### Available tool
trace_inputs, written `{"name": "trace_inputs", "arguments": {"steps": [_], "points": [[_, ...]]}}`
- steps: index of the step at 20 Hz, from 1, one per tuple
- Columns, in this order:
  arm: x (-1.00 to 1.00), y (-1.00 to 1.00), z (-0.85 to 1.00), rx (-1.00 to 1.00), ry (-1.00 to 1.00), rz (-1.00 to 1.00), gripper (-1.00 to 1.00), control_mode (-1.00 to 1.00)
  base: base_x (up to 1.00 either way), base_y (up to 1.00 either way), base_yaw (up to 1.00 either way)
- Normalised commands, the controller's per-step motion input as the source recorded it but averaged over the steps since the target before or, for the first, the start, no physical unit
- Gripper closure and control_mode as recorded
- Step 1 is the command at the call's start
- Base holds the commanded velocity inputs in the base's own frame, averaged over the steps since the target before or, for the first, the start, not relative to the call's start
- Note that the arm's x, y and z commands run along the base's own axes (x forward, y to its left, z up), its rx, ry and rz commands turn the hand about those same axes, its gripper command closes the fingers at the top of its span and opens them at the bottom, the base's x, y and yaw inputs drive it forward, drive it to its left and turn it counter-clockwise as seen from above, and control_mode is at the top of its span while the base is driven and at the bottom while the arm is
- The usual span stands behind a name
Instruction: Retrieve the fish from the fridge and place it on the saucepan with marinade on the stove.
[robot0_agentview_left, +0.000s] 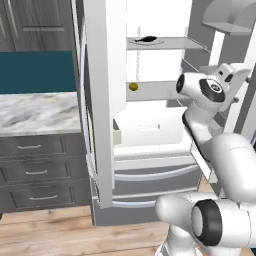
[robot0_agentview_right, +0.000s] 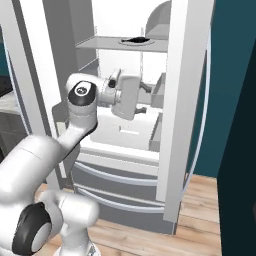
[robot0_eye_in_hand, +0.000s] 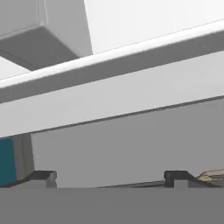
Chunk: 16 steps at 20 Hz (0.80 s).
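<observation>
Small dark slender fish (robot0_agentview_left: 146, 38) lies on the upper white fridge shelf (robot0_agentview_left: 192, 44). Gripper (robot0_agentview_right: 146, 98) sits lower inside the open silver-grey fridge (robot0_agentview_left: 102, 125), jaws spread wide, empty. Should rise above the shelf edge, then descend straddling the fish's body.

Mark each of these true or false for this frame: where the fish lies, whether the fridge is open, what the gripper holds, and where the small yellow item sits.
1. The fish lies on an upper shelf inside the fridge. True.
2. The fridge doors are shut. False: they stand open, showing the white interior.
3. The gripper holds the fish. False: its jaws are open and empty, lower than the fish's shelf.
4. A small round yellow item sits on the shelf below the fish. True.
5. The fish lies in a lower drawer. False: both lower drawers are closed.
</observation>
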Motion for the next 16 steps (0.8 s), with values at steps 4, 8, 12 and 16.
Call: {"name": "trace_inputs", "arguments": {"steps": [4, 8, 12, 16], "points": [[-0.72, 0.99, 0.18, 0.06, -0.16, 0.03, -1.00, -1.00, 0.00, 0.00, 0.00], [-0.49, 0.99, 0.00, 0.22, -0.27, 0.09, -1.00, -1.00, 0.00, 0.00, 0.00], [-0.56, 0.78, 0.00, 0.38, -0.42, 0.18, -1.00, -1.00, 0.00, 0.00, 0.00], [-0.55, 0.45, -0.01, 0.47, -0.47, 0.28, -1.00, -1.00, 0.00, 0.00, 0.00]]}}
